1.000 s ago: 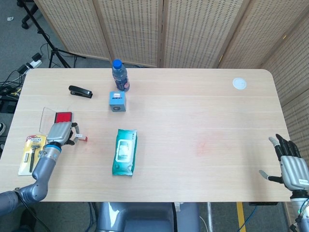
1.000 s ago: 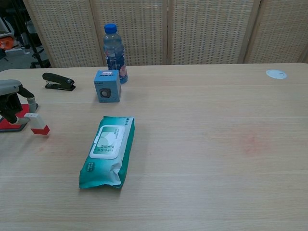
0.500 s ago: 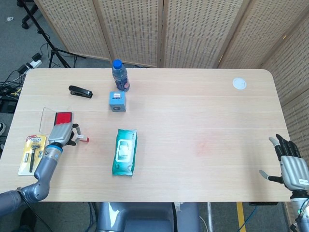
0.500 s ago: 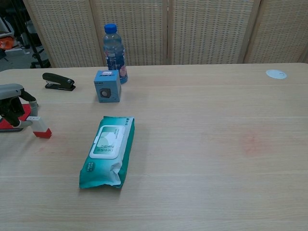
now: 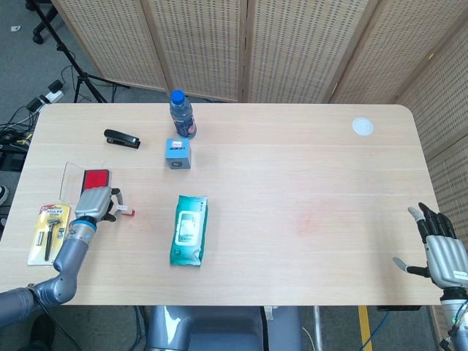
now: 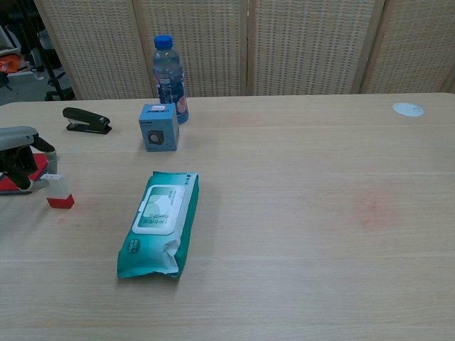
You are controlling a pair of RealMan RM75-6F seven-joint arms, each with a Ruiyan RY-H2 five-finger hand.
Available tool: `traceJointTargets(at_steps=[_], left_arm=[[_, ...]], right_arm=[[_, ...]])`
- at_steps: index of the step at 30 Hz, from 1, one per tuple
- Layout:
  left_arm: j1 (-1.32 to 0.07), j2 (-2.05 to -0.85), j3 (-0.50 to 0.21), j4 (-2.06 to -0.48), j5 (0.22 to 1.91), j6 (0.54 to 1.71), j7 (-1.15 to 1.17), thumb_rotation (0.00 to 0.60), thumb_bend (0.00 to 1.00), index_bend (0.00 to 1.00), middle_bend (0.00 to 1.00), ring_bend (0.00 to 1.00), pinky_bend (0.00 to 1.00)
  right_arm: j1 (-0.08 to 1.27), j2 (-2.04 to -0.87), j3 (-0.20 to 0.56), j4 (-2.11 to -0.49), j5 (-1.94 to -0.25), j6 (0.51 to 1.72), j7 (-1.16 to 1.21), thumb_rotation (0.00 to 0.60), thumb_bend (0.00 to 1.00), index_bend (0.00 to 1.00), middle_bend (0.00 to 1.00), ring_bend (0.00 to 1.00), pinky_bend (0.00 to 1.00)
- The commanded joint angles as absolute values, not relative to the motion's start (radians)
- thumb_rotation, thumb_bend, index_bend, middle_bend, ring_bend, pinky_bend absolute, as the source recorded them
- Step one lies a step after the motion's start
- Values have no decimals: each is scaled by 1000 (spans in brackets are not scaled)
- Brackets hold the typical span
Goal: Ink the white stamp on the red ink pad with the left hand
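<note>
Stamp (image 6: 60, 192) lowered | left hand (image 5: 93, 202) fingers pinching it | right hand (image 5: 441, 252) fingers spread | wooden table (image 5: 292, 183)

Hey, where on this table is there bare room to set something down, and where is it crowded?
Widest bare patch: right of the wipes pack, between it, the white disc and the right hand. Smaller gap between stapler and ink pad. Crowded: the left edge, where the left hand, stamp and razor card cluster, and around the bottle and blue box.
</note>
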State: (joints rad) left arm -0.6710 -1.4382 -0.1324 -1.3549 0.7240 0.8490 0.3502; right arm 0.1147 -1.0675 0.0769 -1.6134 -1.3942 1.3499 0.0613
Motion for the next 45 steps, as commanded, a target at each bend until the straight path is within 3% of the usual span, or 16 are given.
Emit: traceJointTargets(at_steps=[1,26,30,33,34,35,37,39,40,42,45], left_arm=[[-672,-1434,-131,-1362,717,854,357,600,365,479,1000,1000,974],[-666,-1386,-126,-1428,723,871,348,600,324,430,1000,1000,974],[-650,-1317,-139,-1504,759,874,305,600,303,408,999,1000,973],[-620,-1252,-159,-1575,830,910,236,600,233,379,950,994,966],[-603,-1233,-166,-1595,871,932,201,600,207,360,921,967,945],[-584,-1213,-168,-1614,920,951,160,600,167,306,852,868,865],[-533,-1170,-161,-1639,1044,999,54,600,115,169,571,538,596],[-491,-1139,-139,-1639,1139,1046,-8,600,83,62,118,142,255],[-463,-1131,-125,-1629,1192,1091,-41,600,78,50,34,70,173],[-407,-1137,-107,-1596,1260,1189,-83,600,63,26,0,0,29],[-335,-1176,-97,-1536,1306,1324,-124,600,45,18,0,0,0]], right_arm=[[115,-1067,77,-1615,-1395,1350,62,600,0,0,0,0,0],[112,-1068,78,-1616,-1396,1357,61,600,0,0,0,0,0],[112,-1066,78,-1616,-1395,1356,66,600,0,0,0,0,0],[111,-1065,78,-1616,-1397,1358,69,600,0,0,0,0,0],[111,-1065,78,-1616,-1398,1359,69,600,0,0,0,0,0],[111,-1065,78,-1617,-1399,1360,69,600,0,0,0,0,0],[110,-1064,78,-1618,-1402,1364,71,600,0,0,0,0,0],[109,-1065,78,-1618,-1407,1369,72,600,0,0,0,0,0],[108,-1066,78,-1618,-1410,1373,73,600,0,0,0,0,0],[106,-1068,78,-1617,-1417,1380,75,600,0,0,0,0,0],[105,-1071,79,-1615,-1423,1390,76,600,0,0,0,0,0]])
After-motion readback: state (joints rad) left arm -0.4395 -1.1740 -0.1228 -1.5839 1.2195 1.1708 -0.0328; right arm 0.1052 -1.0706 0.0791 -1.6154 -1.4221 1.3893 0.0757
